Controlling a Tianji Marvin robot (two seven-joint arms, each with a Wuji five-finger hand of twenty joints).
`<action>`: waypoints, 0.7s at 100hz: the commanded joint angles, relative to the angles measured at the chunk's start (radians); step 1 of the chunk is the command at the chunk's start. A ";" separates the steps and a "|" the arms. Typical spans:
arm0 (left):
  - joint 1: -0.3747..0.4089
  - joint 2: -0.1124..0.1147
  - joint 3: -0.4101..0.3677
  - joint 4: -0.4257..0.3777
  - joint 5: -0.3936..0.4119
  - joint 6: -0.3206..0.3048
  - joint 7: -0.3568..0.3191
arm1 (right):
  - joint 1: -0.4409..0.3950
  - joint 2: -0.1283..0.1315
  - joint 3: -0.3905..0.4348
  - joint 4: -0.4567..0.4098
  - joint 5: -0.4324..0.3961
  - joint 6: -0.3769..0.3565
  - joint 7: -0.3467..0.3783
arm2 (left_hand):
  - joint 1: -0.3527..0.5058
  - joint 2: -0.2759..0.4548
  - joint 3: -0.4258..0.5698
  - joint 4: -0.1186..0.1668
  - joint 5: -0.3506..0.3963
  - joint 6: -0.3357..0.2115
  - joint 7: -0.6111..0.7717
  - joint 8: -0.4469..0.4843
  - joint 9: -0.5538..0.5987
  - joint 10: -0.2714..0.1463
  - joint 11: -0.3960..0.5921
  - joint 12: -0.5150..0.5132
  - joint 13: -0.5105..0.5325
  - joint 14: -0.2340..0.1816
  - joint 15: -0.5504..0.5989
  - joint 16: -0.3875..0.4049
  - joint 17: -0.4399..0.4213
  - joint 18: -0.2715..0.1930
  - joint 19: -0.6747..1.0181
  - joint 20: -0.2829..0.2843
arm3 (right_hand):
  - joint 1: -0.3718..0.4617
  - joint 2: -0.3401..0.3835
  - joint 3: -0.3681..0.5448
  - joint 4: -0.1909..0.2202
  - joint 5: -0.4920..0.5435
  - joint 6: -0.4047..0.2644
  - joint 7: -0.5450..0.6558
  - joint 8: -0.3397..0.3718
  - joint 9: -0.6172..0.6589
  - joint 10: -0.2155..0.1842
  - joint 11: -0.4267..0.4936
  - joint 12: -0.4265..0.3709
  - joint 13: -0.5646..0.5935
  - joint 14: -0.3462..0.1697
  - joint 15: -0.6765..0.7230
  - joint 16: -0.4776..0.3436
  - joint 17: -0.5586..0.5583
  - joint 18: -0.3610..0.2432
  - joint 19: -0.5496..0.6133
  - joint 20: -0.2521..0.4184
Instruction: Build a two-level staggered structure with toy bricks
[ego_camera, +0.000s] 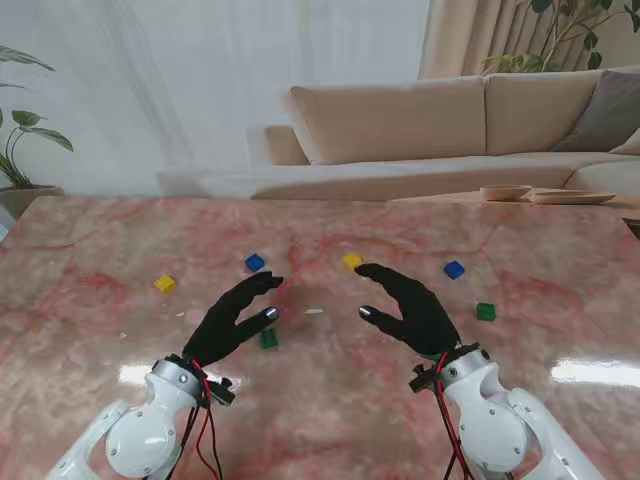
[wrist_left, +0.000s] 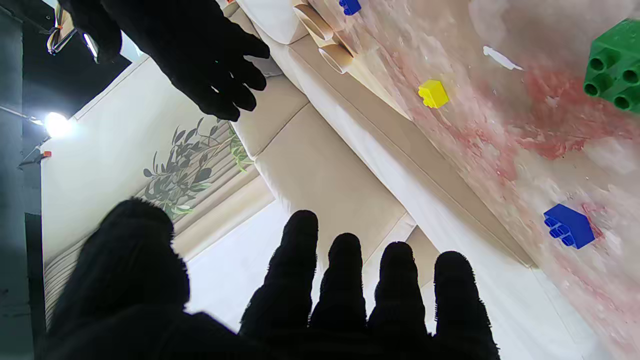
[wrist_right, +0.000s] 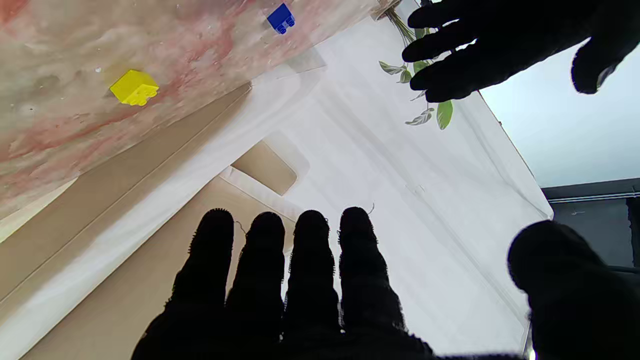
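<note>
Stand view showed both black-gloved robot hands, left (ego_camera: 232, 320) and right (ego_camera: 408, 305), spread and empty over the glossy pink marble desk (ego_camera: 90, 330), studded bricks scattered.

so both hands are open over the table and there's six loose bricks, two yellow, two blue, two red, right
Not quite: no brick is red. The stand view shows three green ones, one by the left hand, one to the right of the right hand and one partly hidden under the right wrist, so seven bricks in all. The rest holds: two yellow bricks, two blue bricks, all loose, both hands open.
</note>
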 joint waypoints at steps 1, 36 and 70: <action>0.006 -0.003 0.004 -0.007 0.000 0.005 0.001 | -0.009 0.000 0.000 0.002 0.003 0.004 0.011 | -0.018 0.028 -0.030 -0.012 0.009 0.008 -0.018 -0.009 -0.026 -0.018 0.000 -0.012 -0.014 -0.049 -0.013 -0.012 -0.007 -0.014 0.024 -0.003 | -0.036 0.017 0.000 0.042 -0.019 -0.001 -0.016 -0.013 -0.018 0.001 -0.017 -0.023 -0.010 -0.013 -0.011 -0.021 -0.008 -0.016 -0.015 -0.027; 0.020 0.000 -0.009 -0.023 0.013 0.018 -0.003 | -0.016 0.003 0.007 -0.006 0.004 0.010 0.026 | -0.014 0.027 -0.029 -0.012 0.012 0.008 -0.018 -0.009 -0.023 -0.018 0.001 -0.012 -0.013 -0.049 -0.013 -0.012 -0.007 -0.013 0.024 -0.004 | -0.025 0.016 -0.003 0.038 -0.016 0.000 -0.014 -0.012 -0.018 0.002 -0.014 -0.025 -0.008 -0.013 -0.010 -0.021 -0.007 -0.016 -0.014 -0.028; 0.034 0.006 -0.037 -0.032 0.034 0.001 -0.017 | -0.035 0.010 0.037 -0.020 -0.032 0.031 0.044 | -0.012 0.028 -0.030 -0.013 0.011 0.009 -0.019 -0.009 -0.025 -0.018 0.000 -0.013 -0.014 -0.051 -0.014 -0.013 -0.007 -0.014 0.021 -0.006 | -0.013 0.013 -0.008 0.034 -0.012 -0.008 -0.011 -0.010 -0.011 -0.008 -0.006 -0.021 0.001 -0.018 -0.004 -0.017 -0.006 -0.014 -0.008 -0.025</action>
